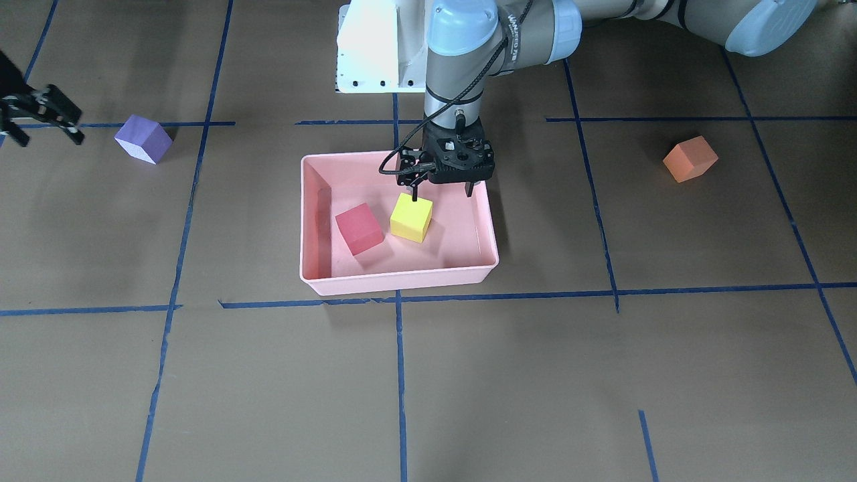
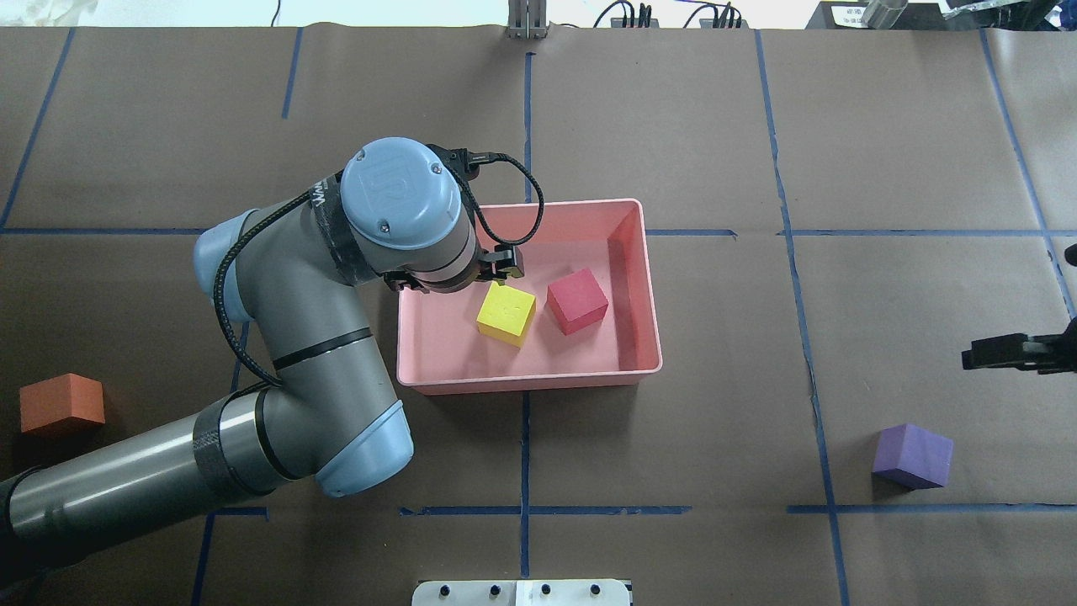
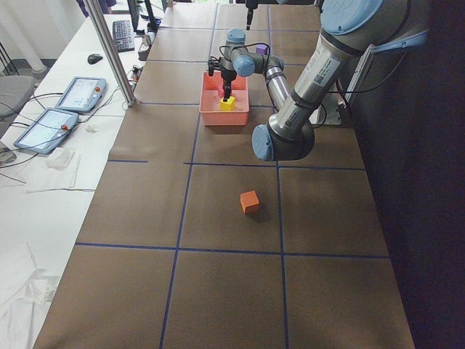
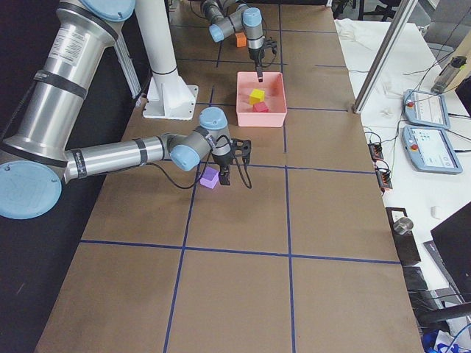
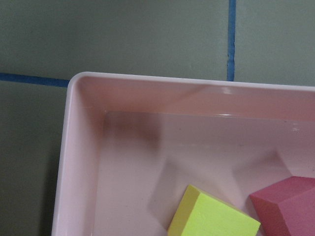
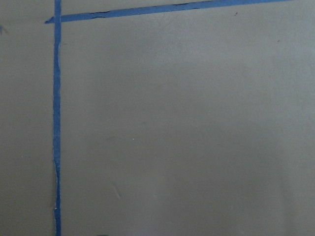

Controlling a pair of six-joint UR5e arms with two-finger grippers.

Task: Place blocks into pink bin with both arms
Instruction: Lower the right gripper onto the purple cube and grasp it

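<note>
The pink bin (image 1: 395, 280) sits mid-table and holds the red block (image 1: 359, 229) and the yellow block (image 1: 411, 217), both resting on its floor. My left gripper (image 1: 442, 193) hangs open and empty just above the yellow block, over the bin. The left wrist view shows a bin corner (image 5: 69, 147) with both blocks at the bottom. The purple block (image 1: 142, 138) lies on the table by my right gripper (image 1: 51, 141), which is open, empty and apart from it. The orange block (image 1: 690, 158) lies alone on my left side.
Brown paper with blue tape lines (image 1: 399, 375) covers the table. The white pedestal base (image 1: 375, 47) stands behind the bin. Tablets (image 3: 80, 93) and cables lie on the white side table. The right wrist view shows only paper and tape.
</note>
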